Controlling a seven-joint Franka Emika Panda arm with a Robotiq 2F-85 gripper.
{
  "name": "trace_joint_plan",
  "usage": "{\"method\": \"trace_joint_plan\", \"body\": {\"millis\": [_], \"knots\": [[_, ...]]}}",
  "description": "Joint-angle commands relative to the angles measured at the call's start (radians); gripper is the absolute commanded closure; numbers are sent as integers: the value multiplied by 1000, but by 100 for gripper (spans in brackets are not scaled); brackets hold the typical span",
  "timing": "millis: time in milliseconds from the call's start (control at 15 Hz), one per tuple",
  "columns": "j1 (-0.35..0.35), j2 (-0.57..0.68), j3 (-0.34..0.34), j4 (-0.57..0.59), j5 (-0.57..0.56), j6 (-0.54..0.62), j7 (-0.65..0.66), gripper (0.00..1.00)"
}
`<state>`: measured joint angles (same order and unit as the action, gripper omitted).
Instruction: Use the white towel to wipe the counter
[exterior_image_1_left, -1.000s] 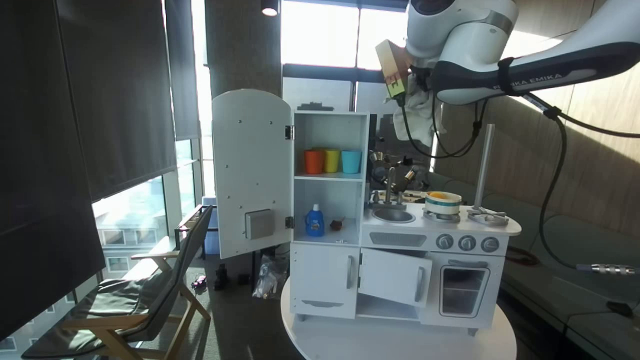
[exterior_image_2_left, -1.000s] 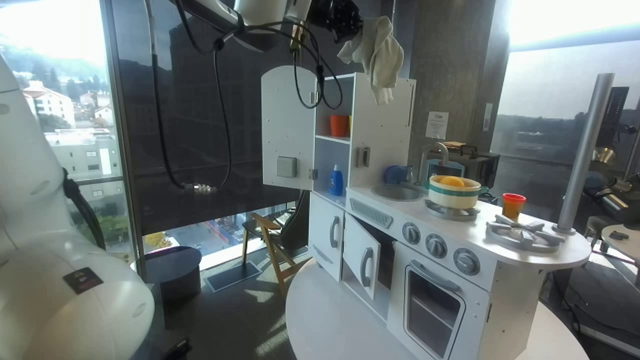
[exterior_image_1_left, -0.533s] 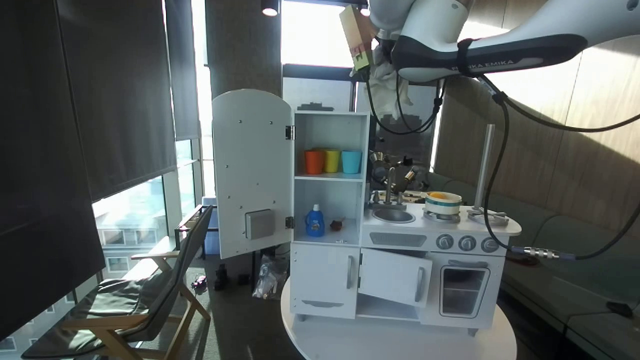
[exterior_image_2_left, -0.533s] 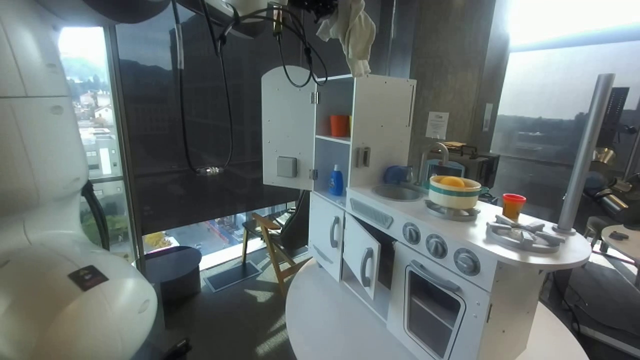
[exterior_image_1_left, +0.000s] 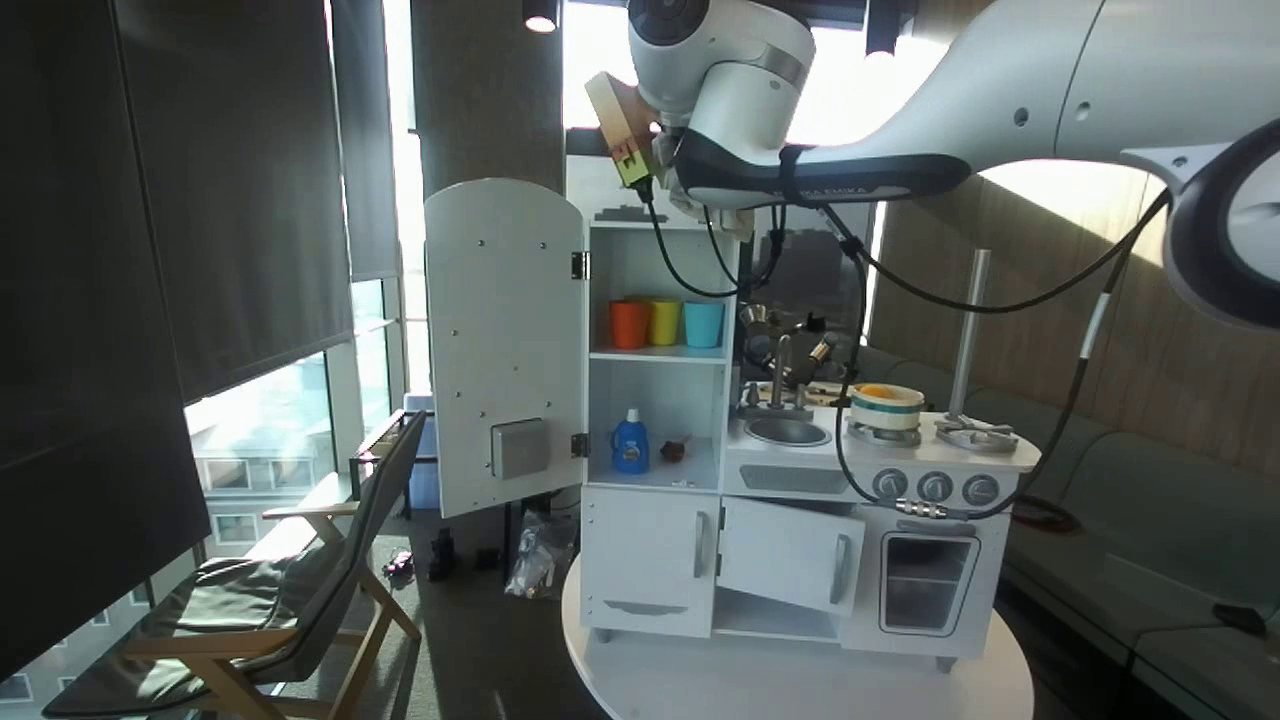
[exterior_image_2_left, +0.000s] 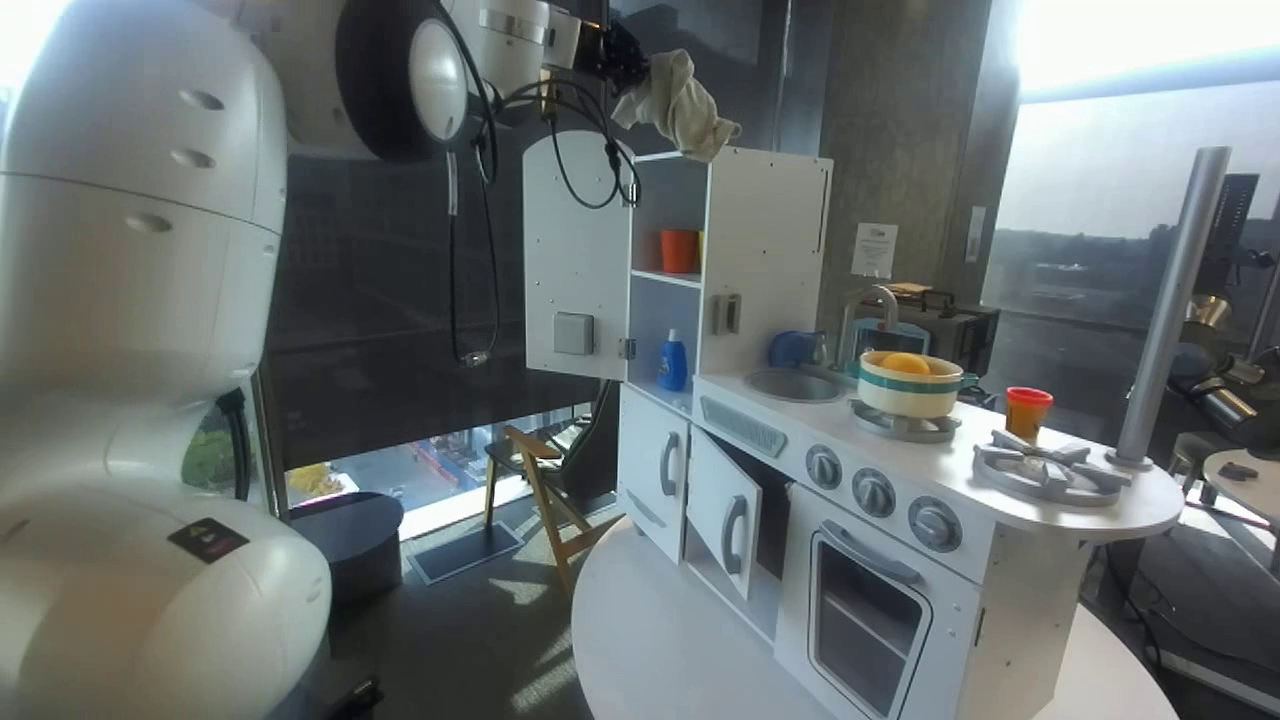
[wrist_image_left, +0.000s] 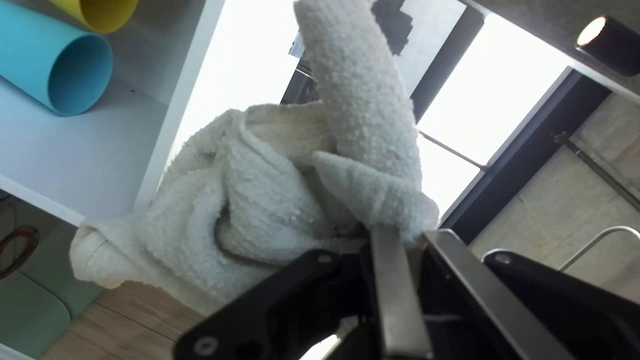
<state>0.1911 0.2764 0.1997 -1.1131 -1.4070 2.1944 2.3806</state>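
Observation:
The white towel (exterior_image_2_left: 682, 108) hangs bunched and twisted from my gripper (exterior_image_2_left: 640, 82) in an exterior view, in the air near the top of the tall cabinet. In the wrist view the towel (wrist_image_left: 280, 200) fills the middle, and my gripper (wrist_image_left: 411, 237) is shut on one end of it. In an exterior view the towel (exterior_image_1_left: 738, 222) is mostly hidden behind the arm, and so are the fingers. The white counter (exterior_image_2_left: 925, 465) of the toy kitchen is well below the towel, not touched by it. The counter (exterior_image_1_left: 835, 458) also shows in an exterior view.
On the counter are a pot (exterior_image_2_left: 908, 388) with an orange thing in it, a red-lidded cup (exterior_image_2_left: 1027, 412), a sink (exterior_image_2_left: 795, 385), a burner (exterior_image_2_left: 1050, 470) and an upright pole (exterior_image_2_left: 1175, 300). The tall cabinet's door (exterior_image_1_left: 505, 340) stands open. Colored cups (exterior_image_1_left: 703, 324) sit on its shelf.
The arm has moved leftward in both exterior views, rising first and then dropping back somewhat. The towel has moved with it and now swings out sideways instead of hanging straight. The counter objects are unchanged.

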Motion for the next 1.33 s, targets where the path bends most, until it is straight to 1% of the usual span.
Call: {"method": "trace_joint_plan", "body": {"millis": [0,333,400,467,600,667,733,800,867,933,1133,1267], "knots": [[47,164,-48,227,12,-6,-111,91],[44,268,-119,361,74,-16,-194,91],[14,275,-92,369,73,-25,-204,91],[7,287,-96,388,87,-30,-217,91],[-7,307,-93,416,99,-33,-238,94],[-13,315,-90,427,108,-33,-247,89],[-16,321,-89,437,115,-34,-256,64],[-17,323,-87,444,122,-32,-264,64],[-16,324,-87,449,121,-28,-268,59],[-15,322,-86,453,119,-24,-270,53],[-19,316,-71,465,127,-8,-268,27],[-17,311,-65,474,120,-5,-259,14]]}}
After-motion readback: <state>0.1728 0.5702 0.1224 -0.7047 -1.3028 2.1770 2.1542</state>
